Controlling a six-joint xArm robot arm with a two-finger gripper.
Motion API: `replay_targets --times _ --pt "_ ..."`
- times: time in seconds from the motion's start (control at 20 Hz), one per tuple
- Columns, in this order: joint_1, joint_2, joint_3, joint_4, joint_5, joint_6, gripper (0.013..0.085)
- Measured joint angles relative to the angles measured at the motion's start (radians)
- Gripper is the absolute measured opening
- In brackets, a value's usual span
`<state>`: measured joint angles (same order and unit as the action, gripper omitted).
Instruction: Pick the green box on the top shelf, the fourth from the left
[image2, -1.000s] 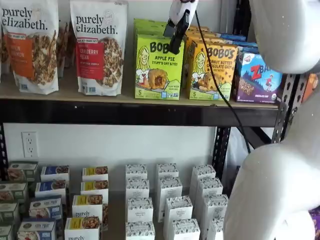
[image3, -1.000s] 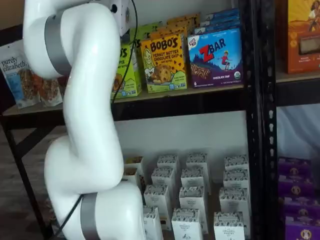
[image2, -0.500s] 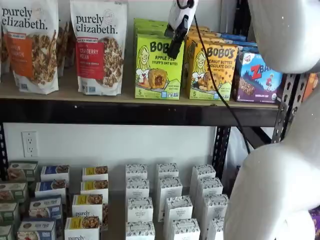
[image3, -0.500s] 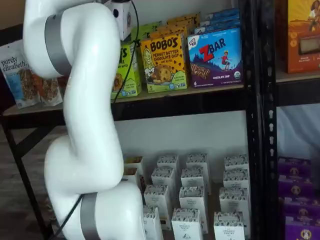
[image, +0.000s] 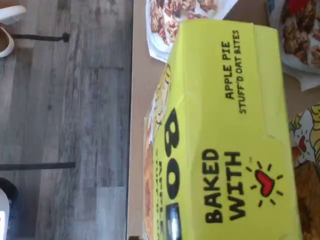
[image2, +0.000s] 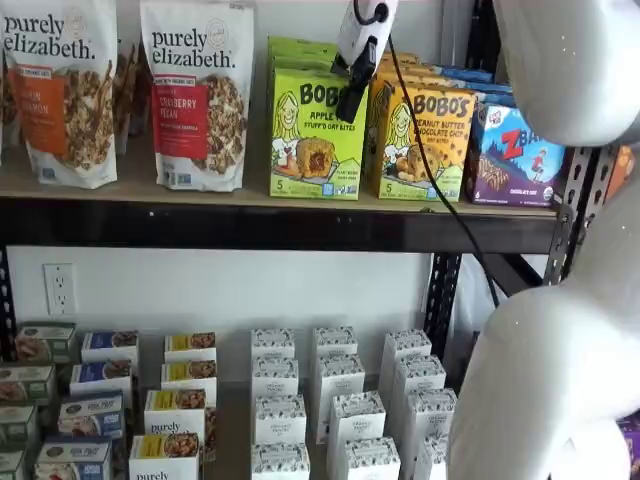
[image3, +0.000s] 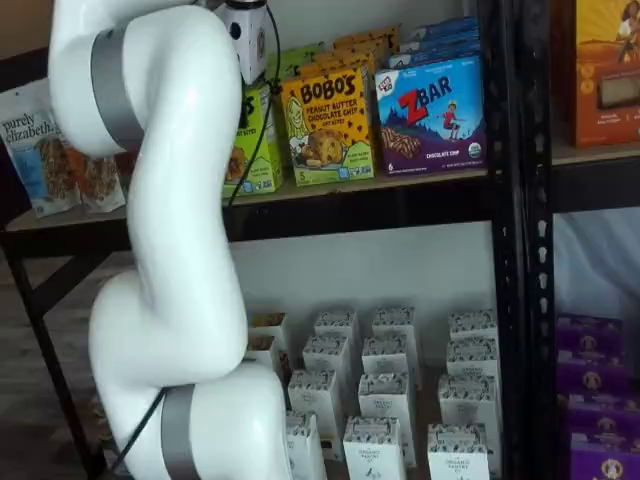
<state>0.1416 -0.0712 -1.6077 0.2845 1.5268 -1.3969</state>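
The green box (image2: 316, 133) stands upright on the top shelf (image2: 280, 225), upper centre of a shelf view, front panel reading "BOBO'S", "APPLE PIE", "STUFF'D OAT BITES". The gripper (image2: 350, 100) hangs from the top edge in front of the box's upper right corner; only a side-on black finger shows there, so the jaws read as set wide apart, with nothing in them. In a shelf view the white arm (image3: 170, 200) hides most of the green box (image3: 262, 140). Only the wrist view shows the green box (image: 225, 140) lid, printed "BAKED WITH" beside a red heart. To its right stand the yellow-orange box (image2: 422, 140), "BOBO'S PEANUT BUTTER CHOCOLATE CHIP", and the ZBar box (image3: 430, 115). To its left, upper left, two bags (image2: 198, 90) read "purely elizabeth."
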Motion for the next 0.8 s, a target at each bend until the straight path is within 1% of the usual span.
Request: replay_targets --times 0.05,0.15,0.2,0.25,0.3,0.35,0.4,0.45,0.5,0.55,0.8 --pt "0.0 0.0 0.0 0.0 0.0 0.0 0.085" --pt "0.0 0.001 0.002 0.0 -0.002 0.0 0.077" --pt "0.0 0.001 0.002 -0.001 -0.001 0.0 0.077" --pt "0.001 0.001 0.002 -0.001 -0.001 0.0 0.073" --pt "0.001 0.001 0.002 -0.001 0.0 0.0 0.073" --pt "0.001 0.001 0.001 -0.002 0.001 0.001 0.069" --pt "0.002 0.001 0.001 -0.003 0.002 0.001 0.069" --pt "0.003 0.001 0.0 -0.004 0.003 0.002 0.065" --pt "0.004 0.001 -0.001 -0.007 0.005 0.003 0.065" --pt "0.004 0.001 -0.002 -0.008 0.009 0.004 0.061" --pt "0.007 0.006 -0.014 -0.012 0.023 0.008 0.061"
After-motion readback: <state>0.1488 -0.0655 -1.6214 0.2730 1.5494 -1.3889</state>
